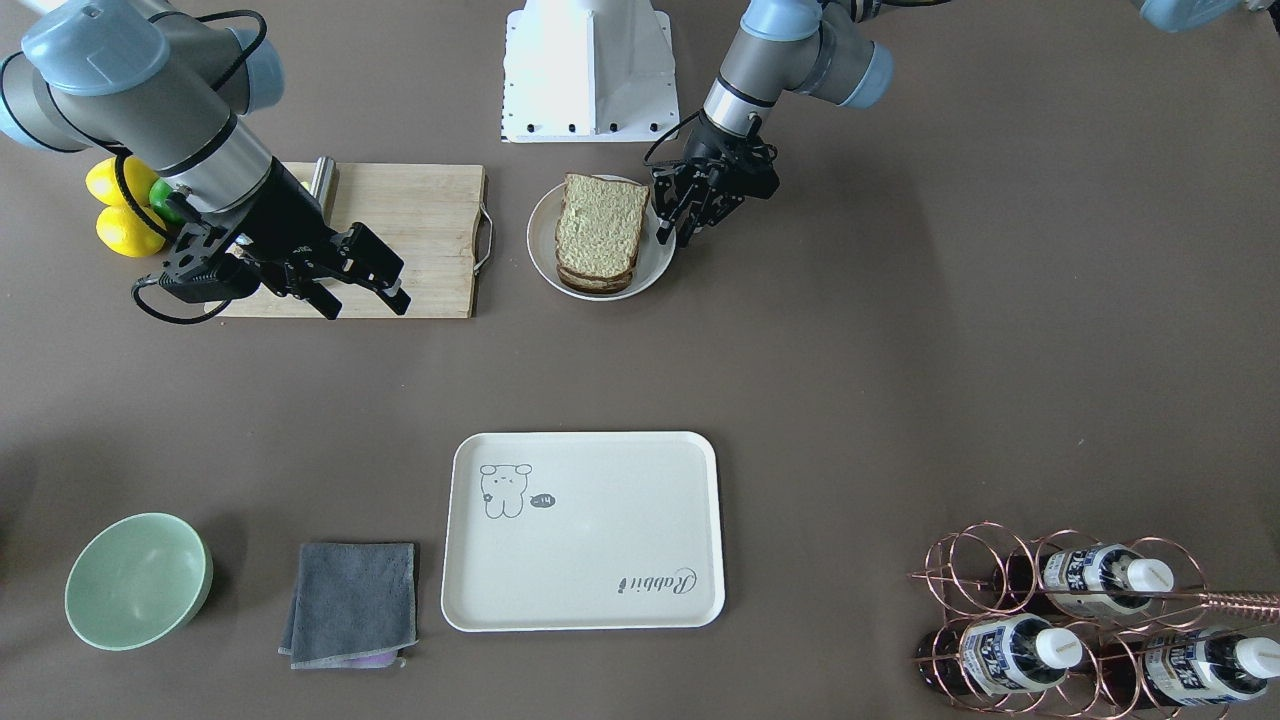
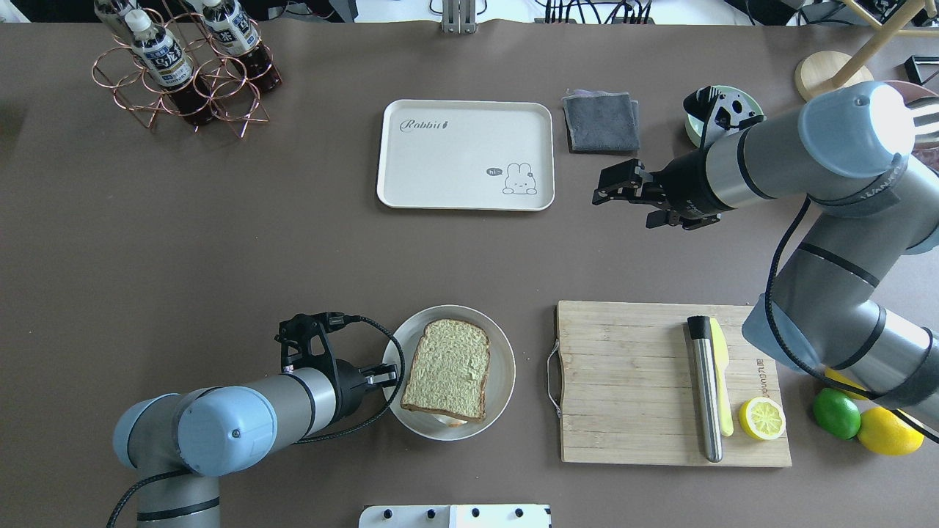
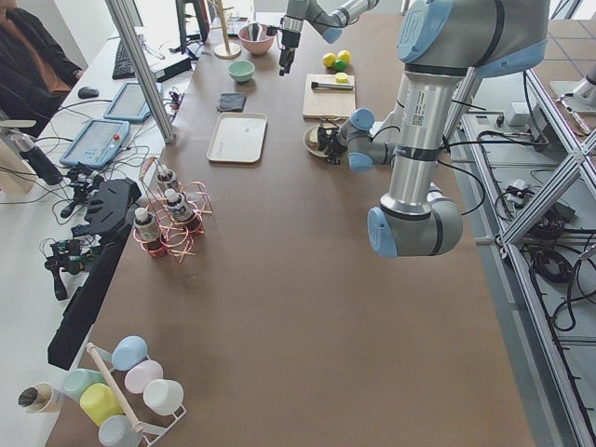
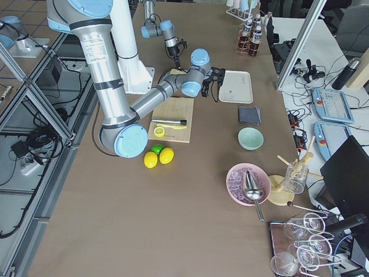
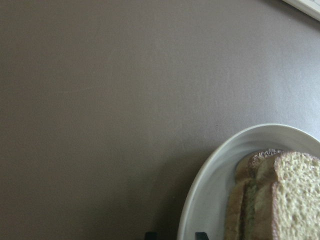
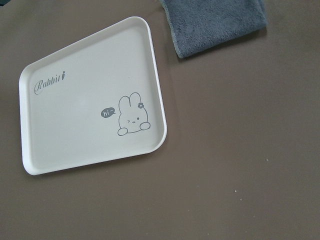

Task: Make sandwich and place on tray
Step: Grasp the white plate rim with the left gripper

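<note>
I see the sandwich (image 2: 445, 370) lying on the round white plate (image 2: 502, 352). Its top slice is porous and greenish-tan with a dark crust (the filling hardly shows). My left gripper (image 2: 385, 375) is low at the plate's rim, its fingers only a little apart. The smooth cream tray (image 2: 455, 158), a rounded rectangle, is well apart from the sandwich. The right gripper (image 2: 598, 188) hangs beside the tray with its fingers wide, near the folded grey fluffy cloth (image 2: 600, 121).
</note>
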### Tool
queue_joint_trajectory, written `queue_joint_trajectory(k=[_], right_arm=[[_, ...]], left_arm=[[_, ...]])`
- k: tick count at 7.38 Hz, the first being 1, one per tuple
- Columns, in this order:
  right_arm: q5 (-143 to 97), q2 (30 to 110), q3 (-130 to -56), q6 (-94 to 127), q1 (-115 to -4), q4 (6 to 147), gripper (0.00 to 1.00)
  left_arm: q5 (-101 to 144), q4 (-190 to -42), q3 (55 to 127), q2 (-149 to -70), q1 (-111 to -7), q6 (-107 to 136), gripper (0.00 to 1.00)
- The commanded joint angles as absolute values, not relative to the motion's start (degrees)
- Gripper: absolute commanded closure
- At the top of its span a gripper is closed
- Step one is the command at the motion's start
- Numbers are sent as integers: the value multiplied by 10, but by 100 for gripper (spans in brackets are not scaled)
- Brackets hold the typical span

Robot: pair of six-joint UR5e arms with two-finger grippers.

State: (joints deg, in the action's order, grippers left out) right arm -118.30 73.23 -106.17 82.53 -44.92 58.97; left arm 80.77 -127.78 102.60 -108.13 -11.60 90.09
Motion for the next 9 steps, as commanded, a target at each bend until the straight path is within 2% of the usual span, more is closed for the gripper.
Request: queue_joint_trajectory(k=[1, 9], right_arm=[[-1183, 732, -1062, 824, -449, 591, 1], [-1187, 734, -1067, 822, -451, 590, 1]], left_arm=[[808, -1280, 1027, -1082, -116, 901, 100], [813, -1273, 1084, -1086, -143, 921, 100]])
